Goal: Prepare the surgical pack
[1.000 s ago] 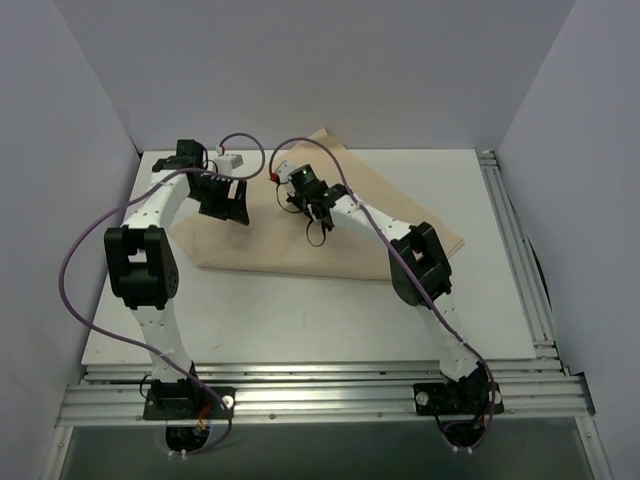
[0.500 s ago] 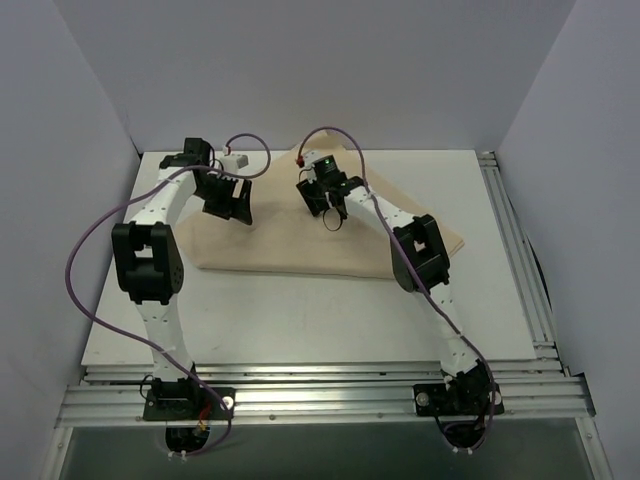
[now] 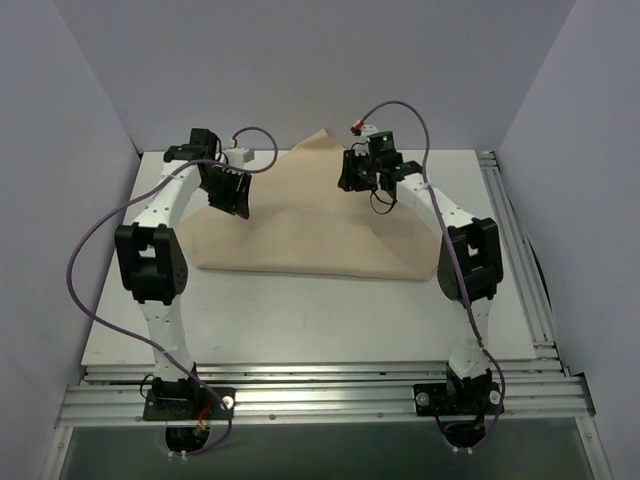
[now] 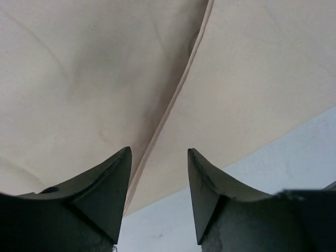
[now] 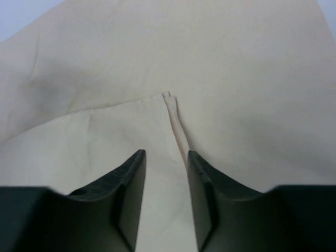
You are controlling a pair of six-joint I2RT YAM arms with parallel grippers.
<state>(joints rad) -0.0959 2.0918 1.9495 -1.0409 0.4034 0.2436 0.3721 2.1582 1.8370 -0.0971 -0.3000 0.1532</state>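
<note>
Since a second ago, swung the right gripper (image 3: 352,176) off the middle of the tan cloth sheet (image 3: 300,240) and out over its far right part, carrying the right arm's elbow toward the right side of the table (image 3: 300,325). Kept the left gripper (image 3: 232,200) nearly where it was, over the sheet's far left part.

At the left: poised close above the sheet with fingers pointing down, jaws apart, gripping nothing. Through the left wrist camera, two dark fingers (image 4: 107,189) spread wide, with a folded edge (image 4: 173,105) of the sheet running diagonally up from the gap between them. Bare white table at the lower right of that view, just past the sheet's border.

In the middle: sheet lying on the far half of the table, folded into a broad shape with a straight near edge and a point toward the back wall. Softly rumpled, with a low ridge between the two grippers.

At the right: hovering over the sheet's far right slope, tilted down toward the cloth. Through the right wrist camera, fingers (image 5: 123,194) parted with a clear gap and clamped on nothing. Just ahead of them, a folded corner (image 5: 168,96) of an upper layer, with a narrow crease leading from it down toward the gap. Cannot tell from these views whether either fingertip touches the cloth.
</note>
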